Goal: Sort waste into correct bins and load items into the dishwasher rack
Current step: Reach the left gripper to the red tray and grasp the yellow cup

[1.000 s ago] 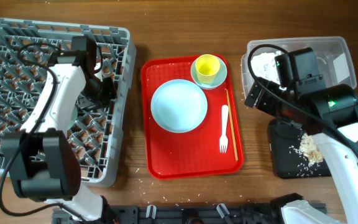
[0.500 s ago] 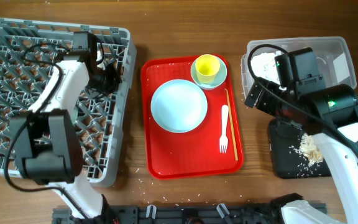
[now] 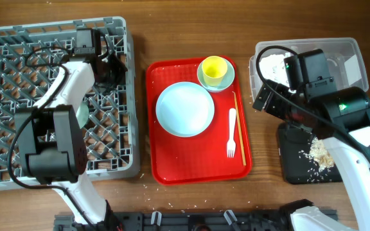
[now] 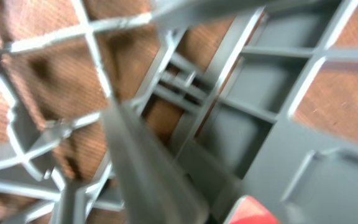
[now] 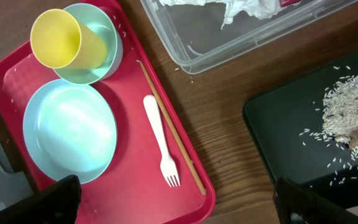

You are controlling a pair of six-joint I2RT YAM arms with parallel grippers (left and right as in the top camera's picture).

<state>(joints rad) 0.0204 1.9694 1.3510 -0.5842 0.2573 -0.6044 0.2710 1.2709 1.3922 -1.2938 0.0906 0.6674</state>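
Overhead: left gripper (image 3: 110,64), pressed together, sits among the pegs at the far right corner of the dishwasher rack (image 3: 18,128); it could snag a rib and drag the rack. Left wrist: only blurred lattice, so any pinch is unclear. Right wrist: right gripper (image 5: 188,203) spread wide, empty, beside the red tray (image 5: 129,186) holding plate (image 5: 70,130) and fork (image 5: 161,146); a careless reach could scatter them.

L wrist: dishwasher rack (image 4: 185,124) blurred. Overhead: rack cut off at frame's left edge; R arm (image 3: 326,109) hides pt of black tray (image 3: 294,160).
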